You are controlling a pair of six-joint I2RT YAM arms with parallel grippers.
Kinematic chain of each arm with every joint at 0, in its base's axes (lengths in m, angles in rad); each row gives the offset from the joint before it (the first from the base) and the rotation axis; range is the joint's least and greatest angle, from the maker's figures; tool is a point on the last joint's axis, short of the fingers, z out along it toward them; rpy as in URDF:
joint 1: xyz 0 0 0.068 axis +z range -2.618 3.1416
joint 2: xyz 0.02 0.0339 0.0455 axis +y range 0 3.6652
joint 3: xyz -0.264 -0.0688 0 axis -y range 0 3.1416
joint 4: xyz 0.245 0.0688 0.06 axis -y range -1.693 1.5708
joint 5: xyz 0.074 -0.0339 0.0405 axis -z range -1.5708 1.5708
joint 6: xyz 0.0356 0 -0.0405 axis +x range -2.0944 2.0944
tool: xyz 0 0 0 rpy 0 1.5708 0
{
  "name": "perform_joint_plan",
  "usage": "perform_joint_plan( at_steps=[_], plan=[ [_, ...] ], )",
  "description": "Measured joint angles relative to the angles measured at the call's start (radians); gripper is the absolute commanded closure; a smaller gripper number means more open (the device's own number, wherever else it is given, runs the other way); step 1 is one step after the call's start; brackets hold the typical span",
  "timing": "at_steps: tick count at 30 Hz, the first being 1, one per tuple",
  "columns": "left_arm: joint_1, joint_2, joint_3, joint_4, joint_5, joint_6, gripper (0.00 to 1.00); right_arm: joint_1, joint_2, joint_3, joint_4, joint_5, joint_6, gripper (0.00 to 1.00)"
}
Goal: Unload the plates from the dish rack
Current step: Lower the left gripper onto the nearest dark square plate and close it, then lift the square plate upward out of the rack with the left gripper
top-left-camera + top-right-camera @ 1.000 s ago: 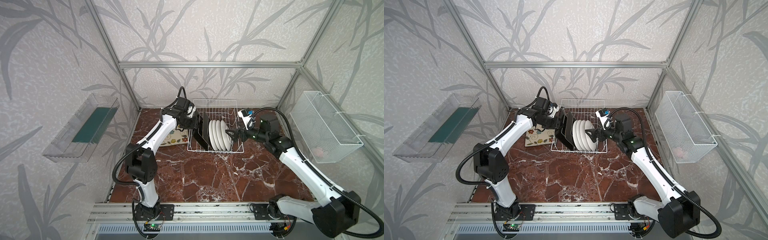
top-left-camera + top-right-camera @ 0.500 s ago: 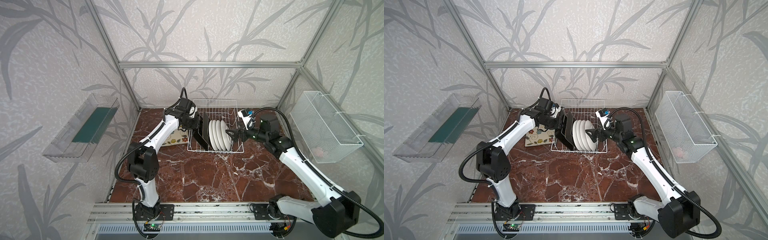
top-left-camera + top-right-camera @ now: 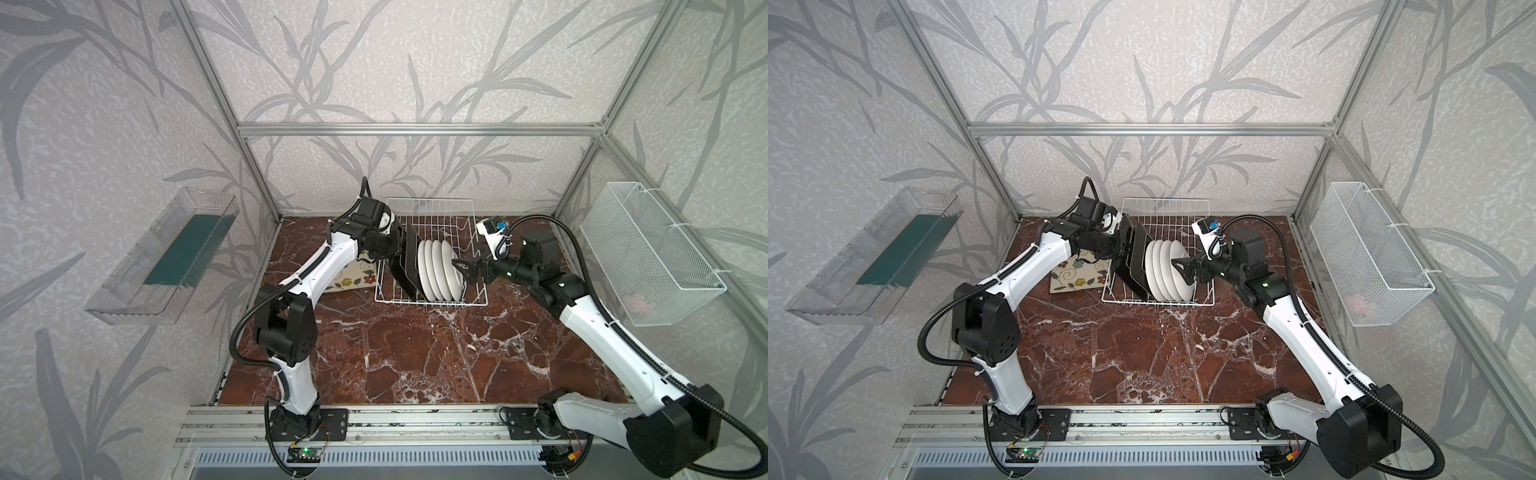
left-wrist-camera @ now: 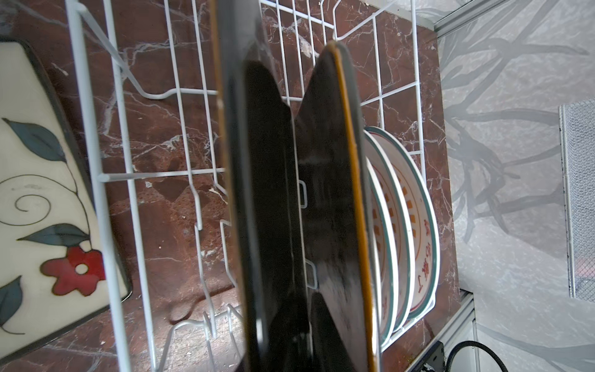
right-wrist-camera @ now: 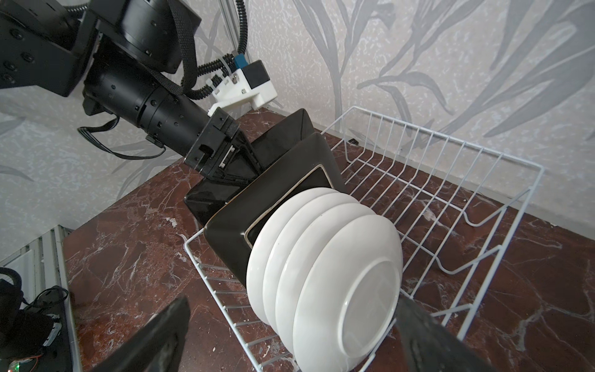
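At the dish rack (image 3: pixel 436 208), 12 o'clock on the table (image 3: pixel 415 353), the left gripper (image 5: pixel 248 166) pinches the upper rim of the outer square plate (image 5: pixel 283 135), which stands on edge running 12 to 6 (tipped toward 9). The right gripper (image 3: pixel 462 270), jaws wide and empty, hovers at 3 o'clock of the round plates (image 3: pixel 440 270), facing their backs.

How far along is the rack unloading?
Done: one cream flower-painted square plate lies flat on the marble table beside the white wire dish rack. In hand: the left gripper straddles the edge of the outermost black-backed square plate; a firm grip is unclear. Left: that one, a second square plate and four round white plates. The right gripper hovers open.
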Motion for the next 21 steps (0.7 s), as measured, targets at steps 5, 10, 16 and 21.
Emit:
perform_joint_plan(
  at_steps=[5,10,16,21],
  plan=[
    [0.0,0.0,0.0,0.006,0.0,-0.024,1.0,0.0,0.0,0.0,0.0,0.004,-0.009,0.01],
    [0.0,0.0,-0.006,0.017,0.005,-0.046,1.0,0.0,0.0,0.0,0.0,0.006,-0.014,0.01],
    [-0.009,0.004,-0.026,0.07,-0.006,-0.059,1.0,0.0,0.0,0.0,0.0,0.007,-0.018,0.01],
    [-0.022,0.012,-0.03,0.101,-0.008,-0.059,1.0,0.0,0.0,0.0,0.0,0.013,-0.019,0.01]
  ],
)
